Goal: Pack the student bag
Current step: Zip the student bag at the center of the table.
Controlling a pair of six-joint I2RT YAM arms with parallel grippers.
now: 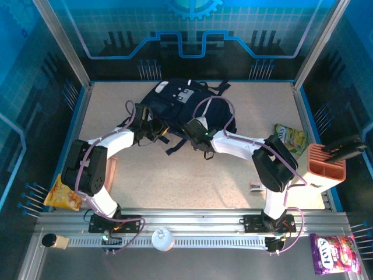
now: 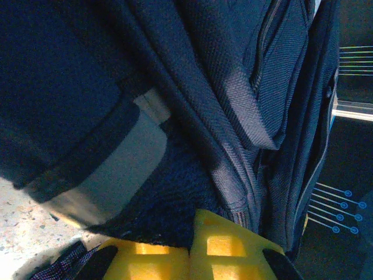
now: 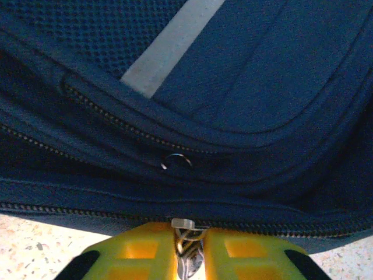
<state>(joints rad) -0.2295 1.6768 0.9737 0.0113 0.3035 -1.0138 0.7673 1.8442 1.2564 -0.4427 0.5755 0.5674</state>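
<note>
The student bag (image 1: 186, 105), dark navy with a grey-white patch, lies at the back centre of the table. My left gripper (image 1: 156, 129) is at its near left edge. In the left wrist view this gripper (image 2: 193, 236) is shut on a fold of the bag's dark fabric (image 2: 169, 192), the yellow fingers (image 2: 233, 245) pressed together. My right gripper (image 1: 196, 133) is at the bag's near right edge. In the right wrist view this gripper (image 3: 189, 248) is closing on the metal zipper pull (image 3: 190, 256), just below the zipper slider (image 3: 185, 223) on the bag's lowest zipper line.
A green snack packet (image 1: 291, 139) lies right of the bag, and an orange-topped holder (image 1: 326, 168) stands at the right edge. A yellow chip bag (image 1: 63, 195) sits at the near left. A purple candy bag (image 1: 333, 254) and a white lid (image 1: 163, 238) rest on the front rail.
</note>
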